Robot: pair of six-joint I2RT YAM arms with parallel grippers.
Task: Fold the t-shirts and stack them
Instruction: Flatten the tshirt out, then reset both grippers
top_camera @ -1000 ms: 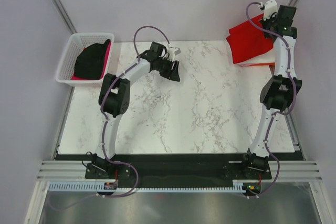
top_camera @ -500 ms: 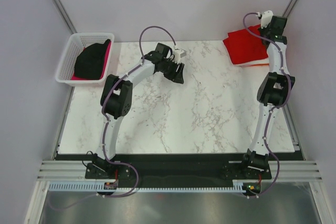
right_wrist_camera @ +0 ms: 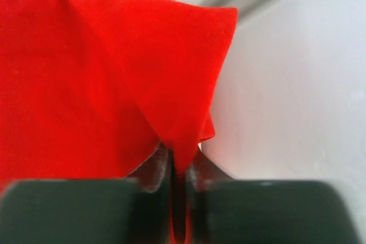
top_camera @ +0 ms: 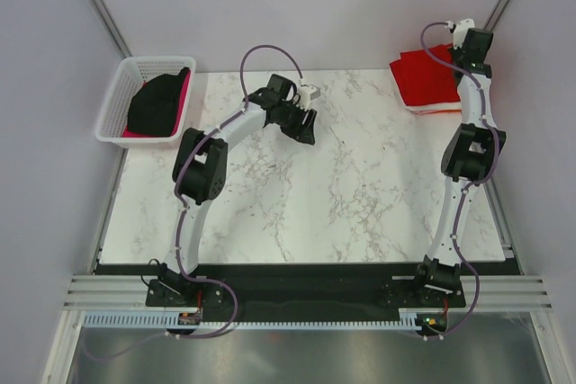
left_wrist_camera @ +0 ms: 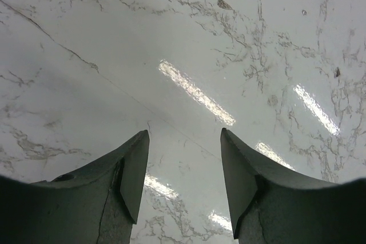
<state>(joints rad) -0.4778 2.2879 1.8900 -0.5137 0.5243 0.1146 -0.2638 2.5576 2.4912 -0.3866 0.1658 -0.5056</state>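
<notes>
Right gripper (right_wrist_camera: pixel 178 167) is clamped on a fold of the red shirt (right_wrist_camera: pixel 86 72), cloth pinched btwn the fingers. The rest of the shirt is spread ahead of it & to its left, at the desk's (top_camera: pixel 342 186) far right corner. Left gripper (left_wrist_camera: pixel 184 135) is held open, w/ only marble desk seen below. A black shirt (top_camera: pixel 153 105) is piled in the basket (top_camera: pixel 115 101), well apart from it.
</notes>
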